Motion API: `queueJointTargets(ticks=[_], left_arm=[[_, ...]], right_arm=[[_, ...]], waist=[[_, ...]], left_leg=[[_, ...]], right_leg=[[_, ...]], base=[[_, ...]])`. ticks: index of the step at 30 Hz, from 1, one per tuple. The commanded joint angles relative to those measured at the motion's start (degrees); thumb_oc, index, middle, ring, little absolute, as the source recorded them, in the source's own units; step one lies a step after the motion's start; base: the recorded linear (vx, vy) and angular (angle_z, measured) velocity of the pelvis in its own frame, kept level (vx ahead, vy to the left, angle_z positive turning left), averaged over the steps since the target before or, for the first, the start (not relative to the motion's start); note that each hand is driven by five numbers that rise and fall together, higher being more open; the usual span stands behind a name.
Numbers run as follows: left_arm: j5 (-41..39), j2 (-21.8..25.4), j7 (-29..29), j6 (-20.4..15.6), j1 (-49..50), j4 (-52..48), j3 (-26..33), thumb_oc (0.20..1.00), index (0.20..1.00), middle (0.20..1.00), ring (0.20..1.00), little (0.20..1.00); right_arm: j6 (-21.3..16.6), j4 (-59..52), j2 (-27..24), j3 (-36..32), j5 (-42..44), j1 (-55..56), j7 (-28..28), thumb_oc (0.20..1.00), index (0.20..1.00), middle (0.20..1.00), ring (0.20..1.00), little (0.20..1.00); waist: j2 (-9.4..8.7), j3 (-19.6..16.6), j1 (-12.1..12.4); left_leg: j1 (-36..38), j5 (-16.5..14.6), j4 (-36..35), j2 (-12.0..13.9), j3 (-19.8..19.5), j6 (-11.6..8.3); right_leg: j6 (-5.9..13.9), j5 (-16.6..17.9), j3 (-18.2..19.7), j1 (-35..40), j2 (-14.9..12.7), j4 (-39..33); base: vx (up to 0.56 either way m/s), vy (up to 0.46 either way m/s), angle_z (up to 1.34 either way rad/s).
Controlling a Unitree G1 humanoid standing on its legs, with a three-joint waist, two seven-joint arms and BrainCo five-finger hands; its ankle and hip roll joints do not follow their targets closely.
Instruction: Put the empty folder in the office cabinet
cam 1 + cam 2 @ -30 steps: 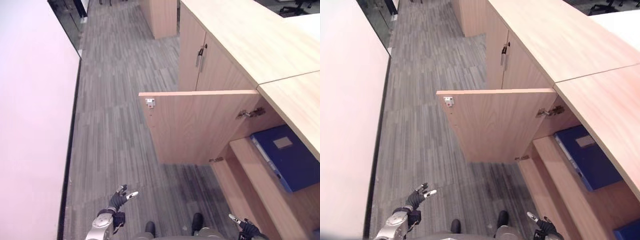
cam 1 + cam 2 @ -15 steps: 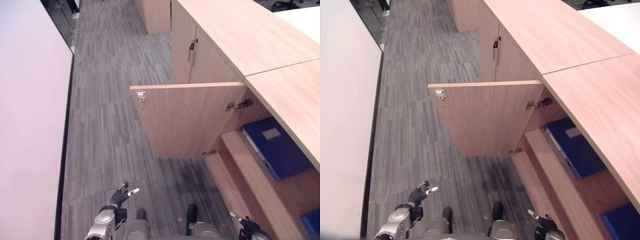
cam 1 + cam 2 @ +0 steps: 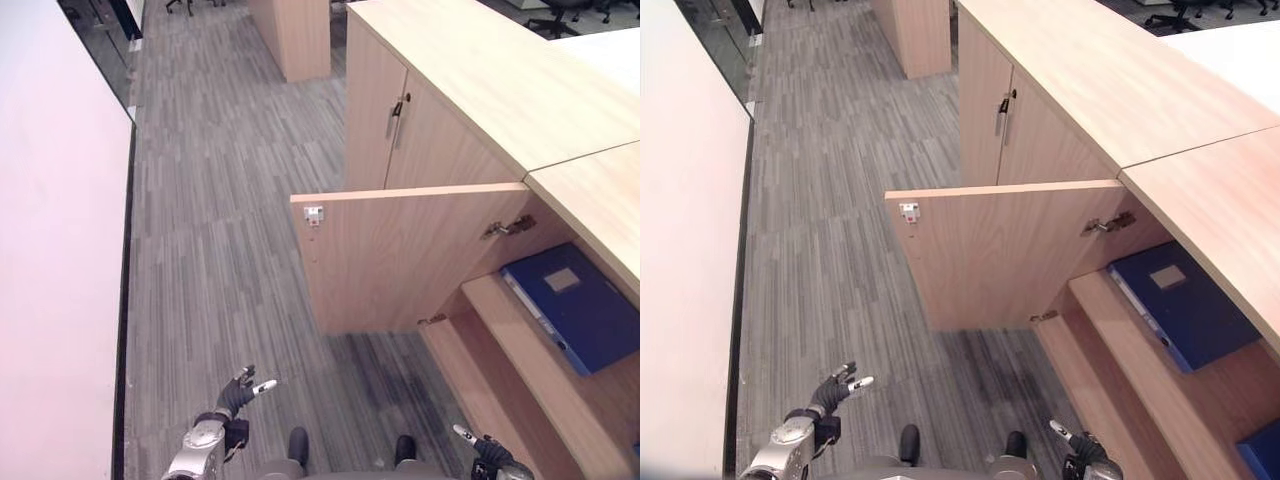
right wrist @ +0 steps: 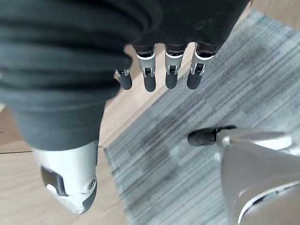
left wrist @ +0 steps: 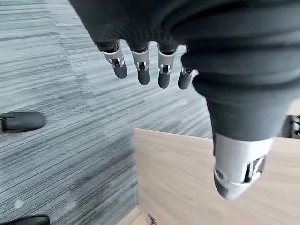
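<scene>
A blue folder [image 3: 578,305] lies flat on a shelf inside the open wooden cabinet [image 3: 520,360] at the right; its label patch faces up. The cabinet door [image 3: 400,255] stands swung out over the grey floor. My left hand [image 3: 237,394] hangs low at the bottom left, fingers straight and holding nothing, as the left wrist view shows with its fingers [image 5: 140,70] over the carpet. My right hand [image 3: 480,452] hangs at the bottom right beside the cabinet's lower shelf, also empty with relaxed fingers [image 4: 171,75].
A second blue item [image 3: 1262,450] sits on the same shelf at the far right. A shut cabinet door with a handle [image 3: 398,112] stands beyond the open one. A pale wall [image 3: 55,260] runs along the left. Office chairs [image 3: 560,15] stand far back.
The whole picture has shifted, so the camera moved. Both hands hang as before and the folder stays on its shelf.
</scene>
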Motion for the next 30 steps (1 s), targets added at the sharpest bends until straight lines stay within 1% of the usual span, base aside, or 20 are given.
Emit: queueJointTargets(ticks=[1, 2, 3, 4, 5, 6, 7, 8, 10, 11, 14, 16, 17, 20, 23, 24, 25, 26, 27, 30], left_arm=[[-1.73, 2.02, 0.09, -2.12, -1.3, -3.37, 3.07, 1.0, 1.0, 1.0, 1.0, 1.0], [-1.73, 2.04, 0.09, -2.09, -1.25, -3.42, 3.09, 1.0, 1.0, 1.0, 1.0, 1.0], [-1.53, 2.55, 0.07, -2.05, -1.42, -3.75, 3.21, 1.0, 1.0, 1.0, 1.0, 1.0], [-1.64, 2.62, -0.03, -2.17, -1.8, -4.31, 3.28, 1.0, 1.0, 1.0, 1.0, 1.0], [-2.19, 2.38, 0.1, -2.35, -2.31, -4.61, 3.54, 1.0, 1.0, 1.0, 1.0, 1.0], [-2.2, 2.38, 0.09, -2.37, -2.31, -4.59, 3.55, 1.0, 1.0, 1.0, 1.0, 1.0], [-2.77, 2.1, 0.09, -2.64, -2.65, -5.14, 3.58, 1.0, 1.0, 1.0, 1.0, 1.0], [-2.87, 1.98, 0.19, -2.79, -2.66, -5.41, 3.65, 1.0, 1.0, 1.0, 1.0, 1.0], [-3.46, 1.73, 0.23, -3.12, -2.95, -6.3, 3.67, 1.0, 1.0, 1.0, 1.0, 1.0], [-3.46, 1.4, 0.26, -3.26, -2.97, -7.79, 3.47, 1.0, 1.0, 1.0, 1.0, 1.0], [-3.53, 1.26, 0.68, -3.54, -3.4, -10.09, 3.63, 1.0, 1.0, 1.0, 1.0, 1.0], [-3.53, 1.26, 0.68, -3.53, -3.36, -10.12, 3.63, 1.0, 1.0, 1.0, 1.0, 1.0], [-4.32, 1.52, 0.96, -3.82, -4.73, -11.79, 4.27, 1.0, 1.0, 1.0, 1.0, 1.0], [-4.86, 1.98, 1.27, -4.13, -6.2, -12.73, 4.67, 1.0, 1.0, 1.0, 1.0, 1.0], [-5.78, 3.28, 1.84, -4.59, -9.49, -12.72, 5.31, 1.0, 1.0, 1.0, 1.0, 1.0], [-5.83, 4.66, 2.15, -4.9, -12.04, -11.65, 5.18, 1.0, 1.0, 1.0, 1.0, 1.0], [-5.85, 4.68, 2.13, -4.93, -12.12, -11.58, 5.17, 1.0, 1.0, 1.0, 1.0, 1.0], [-5.67, 6.1, 2.74, -5.22, -15.03, -9.43, 5.08, 1.0, 1.0, 1.0, 1.0, 1.0], [-5.69, 6.13, 2.71, -5.28, -15.15, -9.3, 5.07, 1.0, 1.0, 1.0, 1.0, 1.0], [-5.97, 9.04, 3.55, -5.49, -19.91, -5.46, 5.38, 1.0, 1.0, 1.0, 1.0, 1.0]], right_arm=[[-0.44, -1.48, 0.93, -0.27, 2.16, -1.19, 0.07, 1.0, 1.0, 1.0, 1.0, 1.0], [-0.43, -1.5, 0.95, -0.25, 2.16, -1.16, 0.06, 1.0, 1.0, 1.0, 1.0, 1.0], [-0.48, -1.95, 1.5, 0.72, 1.84, -0.9, 0.21, 1.0, 1.0, 1.0, 1.0, 1.0], [-0.55, -2.01, 1.82, 0.9, 1.81, -0.78, 0.31, 1.0, 1.0, 1.0, 1.0, 1.0], [-0.76, -2.19, 2.07, 1.45, 1.96, -0.19, 0.57, 1.0, 1.0, 1.0, 1.0, 1.0], [-0.77, -2.2, 2.07, 1.47, 1.97, -0.17, 0.57, 1.0, 1.0, 1.0, 1.0, 1.0], [-0.7, -1.93, 2.05, 1.49, 1.87, 0.25, 0.71, 1.0, 1.0, 1.0, 1.0, 1.0], [-0.76, -1.84, 2.03, 1.46, 1.96, 0.61, 0.62, 1.0, 1.0, 1.0, 1.0, 1.0], [-0.89, -1.53, 1.88, 1.11, 1.86, 1.45, 0.39, 1.0, 1.0, 1.0, 1.0, 1.0], [-0.87, -1.31, 1.81, 0.46, 2.05, 2.64, 0.3, 1.0, 1.0, 1.0, 1.0, 1.0], [-0.85, -1.03, 1.49, 0.03, 2.1, 3.74, 0.27, 1.0, 1.0, 1.0, 1.0, 1.0], [-0.84, -1.06, 1.49, 0.04, 2.1, 3.78, 0.27, 1.0, 1.0, 1.0, 1.0, 1.0], [-0.81, -1.0, 1.57, 0.06, 1.75, 4.66, 0.37, 1.0, 1.0, 1.0, 1.0, 1.0], [-0.81, -1.25, 1.7, 0.33, 1.39, 5.31, 0.54, 1.0, 1.0, 1.0, 1.0, 1.0], [-0.83, -1.45, 1.78, 0.91, 1.11, 6.05, 0.94, 1.0, 1.0, 1.0, 1.0, 1.0], [-0.85, -1.36, 1.78, 1.47, 0.87, 6.24, 1.35, 1.0, 1.0, 1.0, 1.0, 1.0], [-0.85, -1.36, 1.8, 1.46, 0.86, 6.21, 1.35, 1.0, 1.0, 1.0, 1.0, 1.0], [-0.81, -1.45, 1.8, 2.32, 0.54, 6.43, 1.7, 1.0, 1.0, 1.0, 1.0, 1.0], [-0.81, -1.46, 1.82, 2.3, 0.55, 6.4, 1.7, 1.0, 1.0, 1.0, 1.0, 1.0], [-0.89, -1.52, 1.6, 3.37, 0.2, 6.64, 2.2, 1.0, 1.0, 1.0, 1.0, 1.0]], waist=[[0.21, 2.49, 1.24], [0.21, 2.55, 1.24], [-0.12, 2.66, 0.98], [-0.18, 2.53, 1.02], [-0.25, 2.3, 0.51], [-0.22, 2.36, 0.53], [-0.17, 2.26, 0.15], [-0.22, 2.07, 0.07], [-0.49, 1.46, 0.07], [-0.61, 0.42, -0.34], [-0.53, -0.67, -0.91], [-0.52, -0.62, -0.92], [-0.56, -1.59, -1.43], [-0.55, -2.0, -1.84], [-0.48, -2.53, -2.65], [-0.35, -2.88, -3.23], [-0.36, -2.83, -3.2], [-0.26, -3.3, -3.97], [-0.27, -3.23, -3.94], [-0.06, -3.68, -4.97]], left_leg=[[-0.37, -5.06, 3.04, 2.37, -1.63, -0.56], [-0.23, -5.08, 2.99, 2.39, -1.62, -0.57], [0.73, -5.08, 2.66, 1.52, -1.36, -0.22], [0.58, -5.14, 2.59, 1.11, -1.44, -0.12], [0.9, -5.06, 2.3, 0.52, -1.98, 0.07], [1.04, -5.09, 2.24, 0.58, -1.94, 0.05], [1.11, -4.97, 2.01, 0.43, -2.29, 0.05], [1.4, -5.02, 1.82, 0.47, -2.19, 0.01], [1.87, -5.19, 1.58, 0.4, -1.78, -0.21], [2.82, -5.5, 0.99, 0.35, -1.55, -0.37], [4.17, -5.83, 0.58, 0.66, -1.23, -0.81], [4.28, -5.84, 0.57, 0.67, -1.23, -0.81], [5.39, -6.08, 0.16, 0.94, -0.58, -1.26], [6.07, -6.17, -0.1, 1.2, -0.11, -1.56], [6.71, -6.36, -0.21, 1.57, 0.39, -1.96], [7.02, -6.34, -0.21, 1.82, 0.89, -2.22], [7.05, -6.35, -0.21, 1.83, 0.91, -2.23], [7.4, -6.35, -0.21, 2.15, 1.49, -2.48], [7.43, -6.36, -0.21, 2.16, 1.52, -2.49], [7.89, -6.33, -0.21, 2.53, 2.45, -2.76]], right_leg=[[7.0, -2.17, -2.19, 0.95, -3.44, 11.91], [6.99, -2.24, -2.19, 1.04, -3.42, 11.95], [5.63, -4.12, -2.49, 1.55, -1.0, 8.61], [5.56, -4.97, -2.75, 2.43, -0.38, 6.16], [4.76, -5.34, -1.0, 2.41, 1.18, 3.95], [4.73, -5.34, -0.98, 2.54, 1.25, 3.87], [4.61, -5.55, 0.57, 2.27, 2.02, 3.31], [4.41, -5.41, 1.15, 2.53, 2.12, 2.54], [4.36, -4.68, 0.23, 4.24, 1.31, 0.2], [4.17, -4.39, 0.11, 5.61, 1.03, -1.62], [4.07, -3.83, -0.03, 7.82, 1.16, -4.46], [4.07, -3.78, -0.05, 7.98, 1.17, -4.58], [4.11, -3.52, -0.49, 9.49, 1.19, -6.29], [4.09, -3.44, -0.71, 10.25, 1.33, -6.93], [4.02, -3.44, -0.59, 10.83, 1.52, -7.49], [4.04, -3.46, -0.46, 11.06, 1.68, -7.74], [4.04, -3.45, -0.45, 11.09, 1.69, -7.75], [4.03, -3.33, -0.21, 11.24, 1.77, -8.06], [4.03, -3.32, -0.18, 11.26, 1.78, -8.07], [4.04, -3.17, 0.45, 11.29, 2.05, -8.3]], base=[[0.05, 0.115, -0.34], [0.09, 0.187, -0.24], [0.05, 0.077, -0.34], [0.1, 0.091, -0.28], [0.06, 0.017, -0.25], [0.07, 0.014, 0.01], [0.05, -0.008, 0.12], [0.06, -0.03, 0.15], [0.07, -0.055, 0.11], [0.08, -0.036, 0.06], [0.1, -0.034, -0.03], [0.04, -0.033, -0.08], [0.08, -0.058, -0.11], [0.05, -0.04, -0.14], [0.02, -0.034, -0.05], [0.02, -0.031, -0.05], [0.03, -0.036, -0.07], [0.02, -0.016, -0.1], [0.02, -0.023, -0.12], [0.02, -0.021, -0.1]])
